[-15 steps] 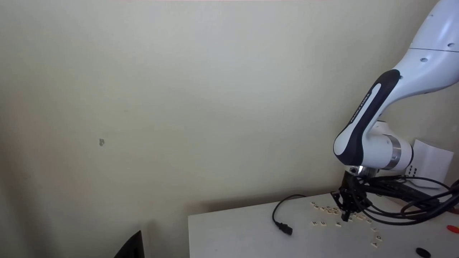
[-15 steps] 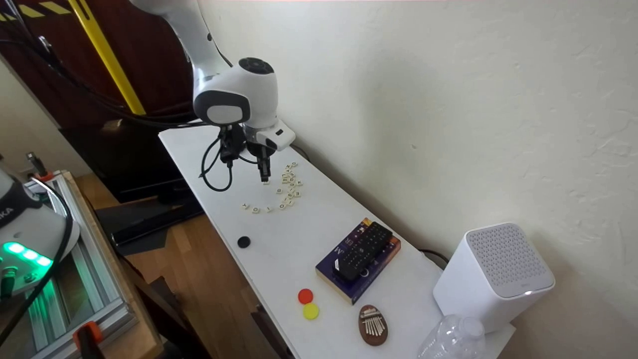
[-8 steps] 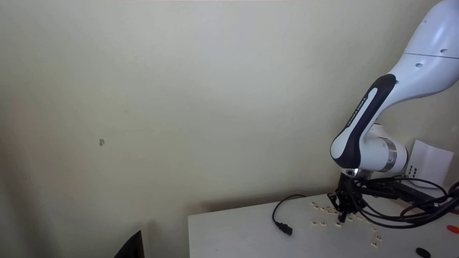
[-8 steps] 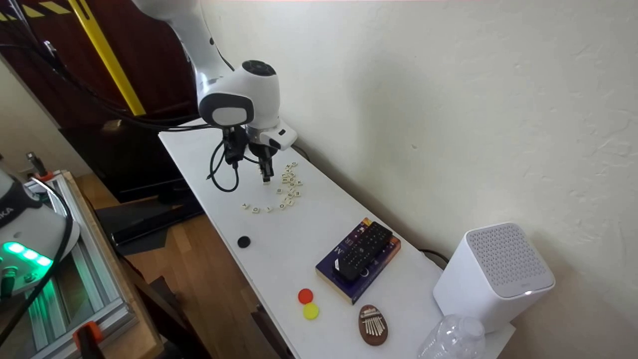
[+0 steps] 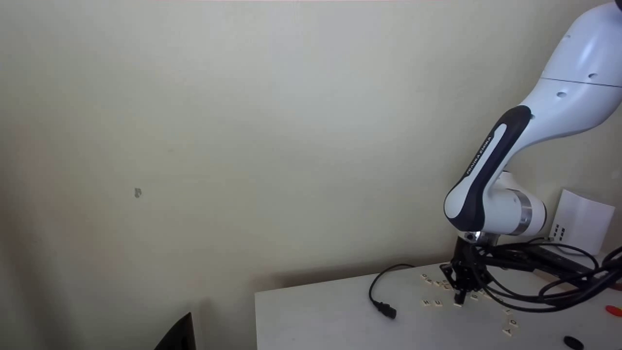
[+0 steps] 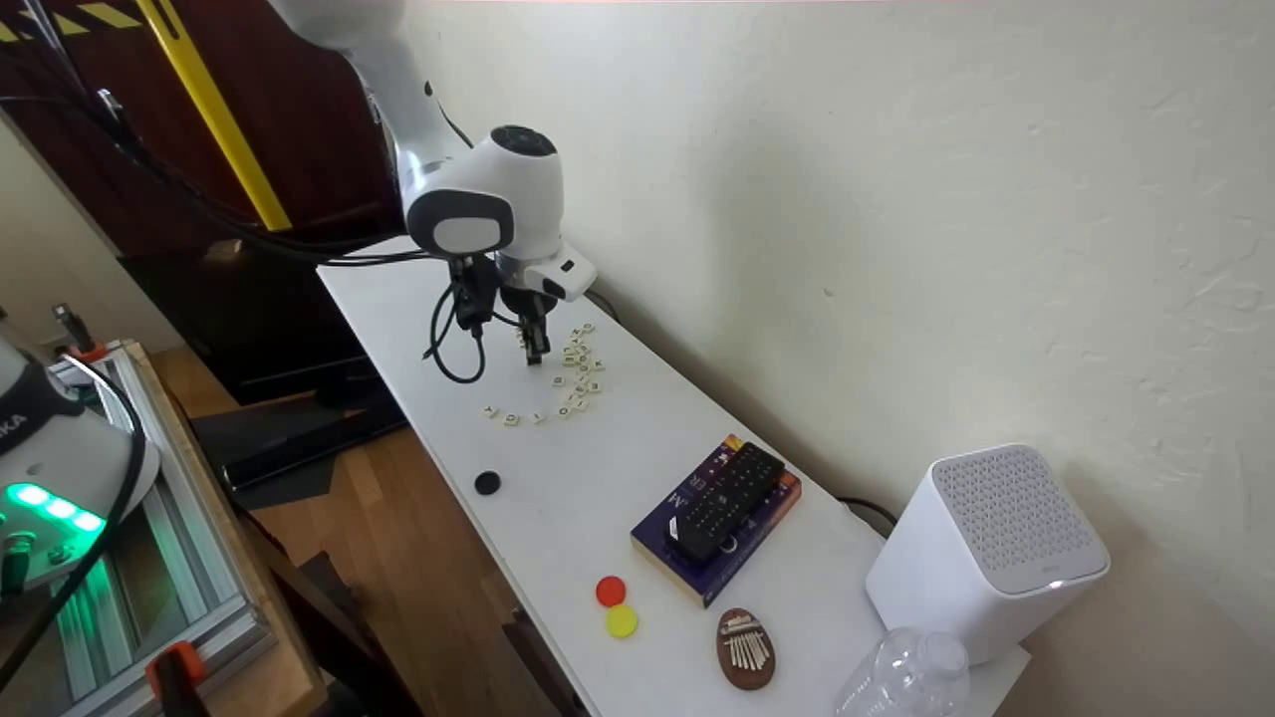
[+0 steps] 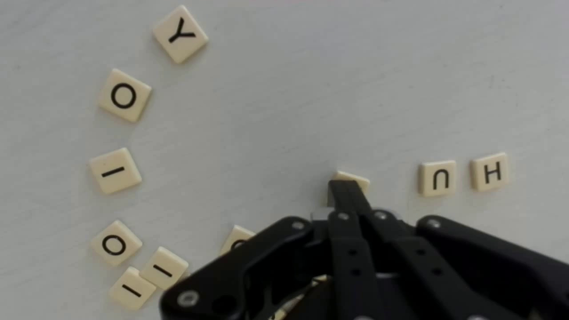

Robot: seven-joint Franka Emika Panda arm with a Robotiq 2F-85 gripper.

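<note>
Jaws lower than before, pressed together, partly hidden letter tile (image 7: 357,178) at their tips, contact unclear

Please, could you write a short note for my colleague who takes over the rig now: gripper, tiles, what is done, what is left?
Gripper: shut, holding nothing that I can see. Its tip covers part of one letter tile; whether it presses on it, I cannot tell.
Tiles: the U tile and the H tile lie close together, not touching. Others, among them a Y tile, are scattered on the white table.
Done: U and H sit side by side.
Left: the covered tile, its letter hidden, lies apart from the U, roughly in row with it.
</note>
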